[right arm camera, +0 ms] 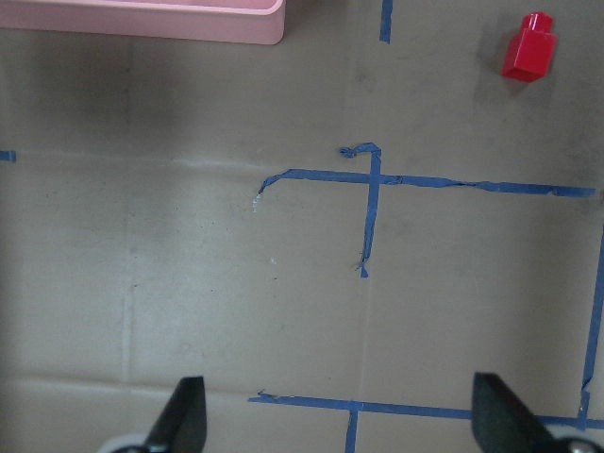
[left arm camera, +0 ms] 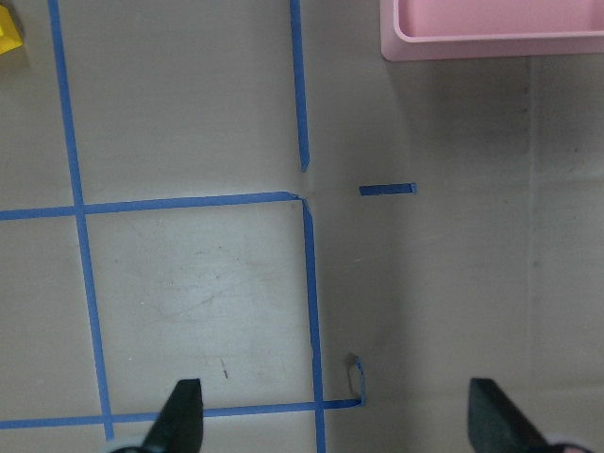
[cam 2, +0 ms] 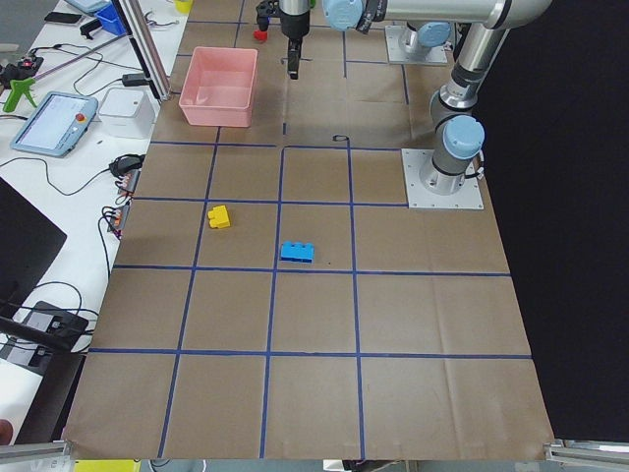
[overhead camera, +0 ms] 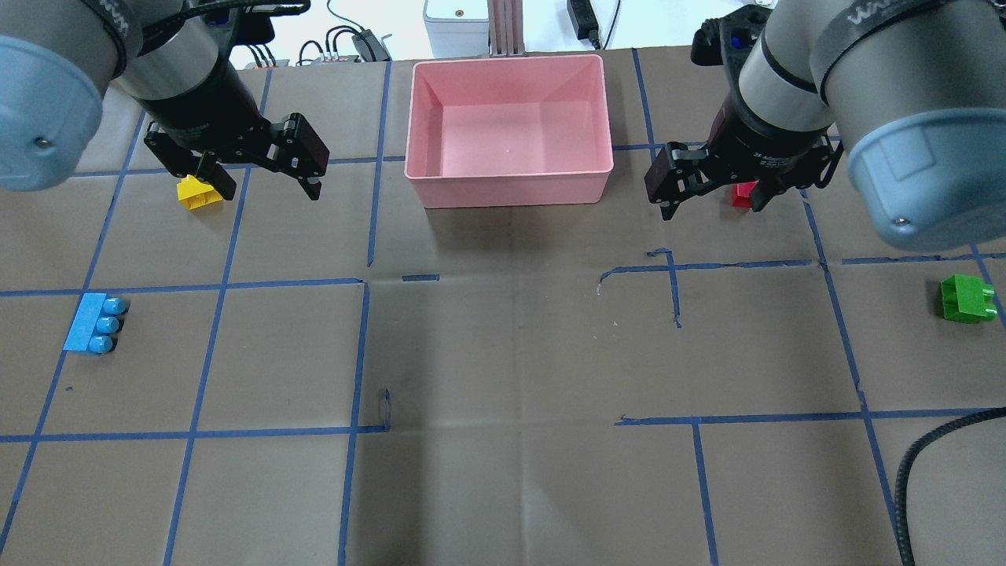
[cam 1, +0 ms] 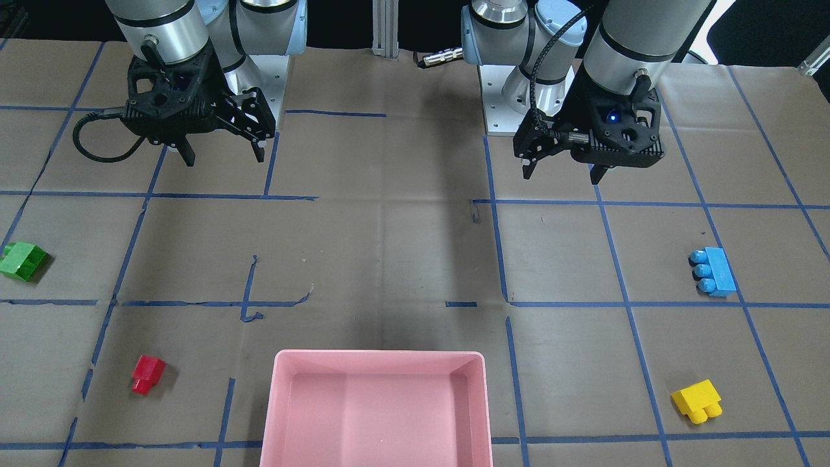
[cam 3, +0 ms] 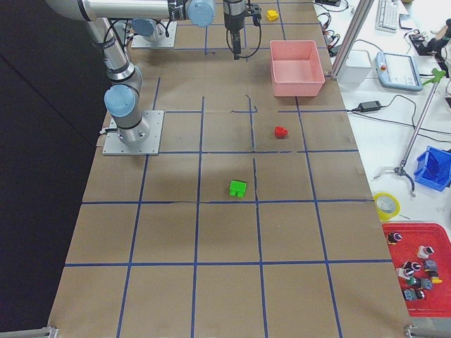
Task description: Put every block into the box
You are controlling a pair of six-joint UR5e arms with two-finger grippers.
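Front-facing view: the pink box (cam 1: 379, 355) sits at 6 o'clock on the bench (cam 1: 402, 259). The green block (cam 1: 23, 261) lies at 9 o'clock, the red block (cam 1: 148, 374) at 8, the light-blue block (cam 1: 713, 272) at 3 and the yellow block (cam 1: 697, 401) at 4. All 4 rest on the bench outside the box, well apart from it. The right claw (cam 1: 225, 159) hangs at 11 o'clock and the left claw (cam 1: 561, 175) at 1, each with jaws spread and gripping nothing.

Overhead view: the box (overhead camera: 508, 187) is at 12 o'clock. The left claw (overhead camera: 269, 192), at 10, partly covers the yellow block (overhead camera: 191, 196). The right claw (overhead camera: 712, 210), at 2, partly covers the red block (overhead camera: 741, 194). The light-blue block (overhead camera: 94, 323) is at 9, the green block (overhead camera: 967, 299) at 3.

Left side view: the yellow block (cam 2: 218, 216) and light-blue block (cam 2: 297, 252) lie near each other mid-bench, with the box (cam 2: 218, 87) at 11.

Right side view: the red block (cam 3: 280, 132) and green block (cam 3: 238, 188) lie mid-bench, with the box (cam 3: 297, 67) at 1.

Left wrist view: the jaws stand wide apart with only bench between them, a box corner (left arm camera: 491, 42) at 1 and a yellow sliver (left arm camera: 8, 38) at 10.

Right wrist view: the jaws stand wide apart, with the red block (right arm camera: 527, 47) at 1 and the box edge (right arm camera: 142, 24) at 11.
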